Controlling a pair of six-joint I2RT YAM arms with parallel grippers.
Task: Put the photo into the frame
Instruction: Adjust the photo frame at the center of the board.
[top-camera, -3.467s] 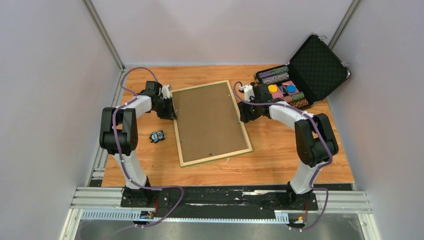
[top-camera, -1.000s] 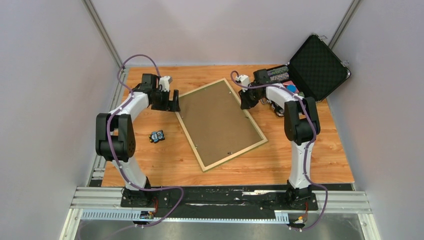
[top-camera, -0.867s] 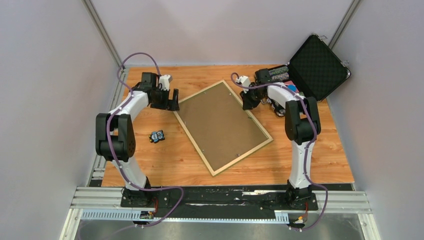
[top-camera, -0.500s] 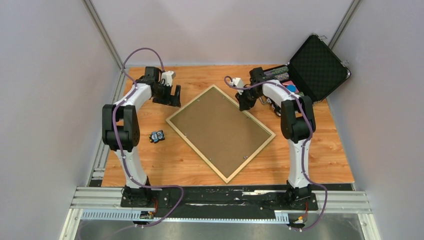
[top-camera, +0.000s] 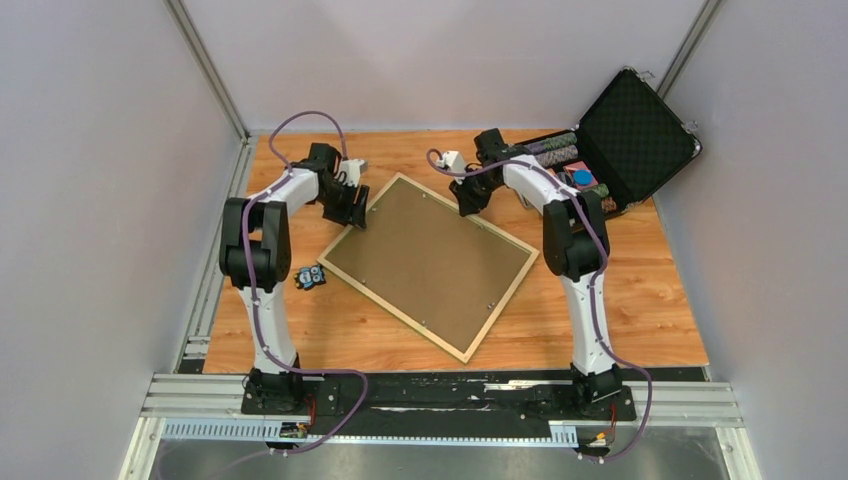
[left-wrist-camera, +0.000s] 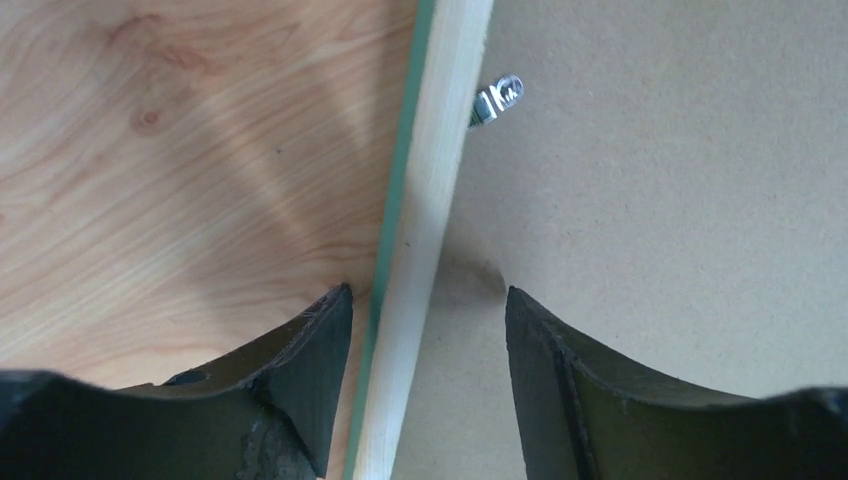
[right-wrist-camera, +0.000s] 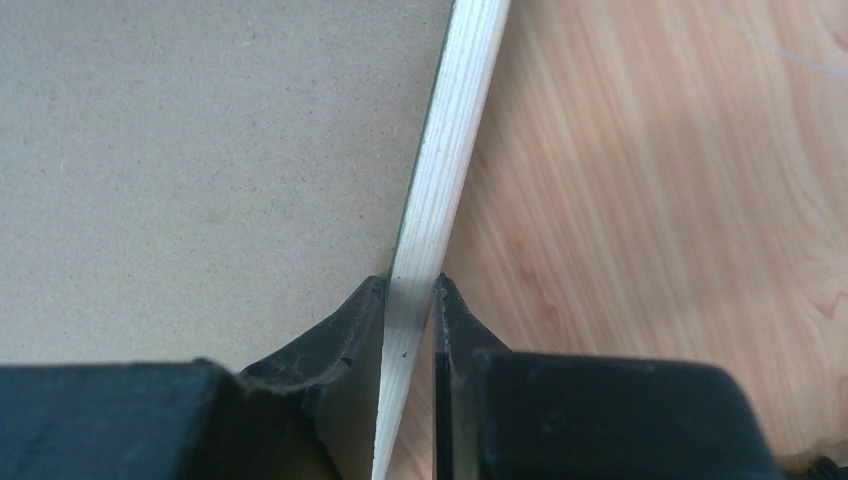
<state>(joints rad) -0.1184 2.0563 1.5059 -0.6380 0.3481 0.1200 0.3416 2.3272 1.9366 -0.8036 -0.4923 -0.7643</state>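
Open case – chip rows, R end effector pinching frame, L end effector wide

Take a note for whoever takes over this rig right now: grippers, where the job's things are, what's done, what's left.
The left gripper is open, jaws straddling a rail of the frame without clamping. The right gripper is shut on the far rail.
The frame lies back up on the table, backing board in it. The photo can't be made out; cannot tell whether it is under the board.
Done: nothing confirmable. Left: put the photo in the frame.
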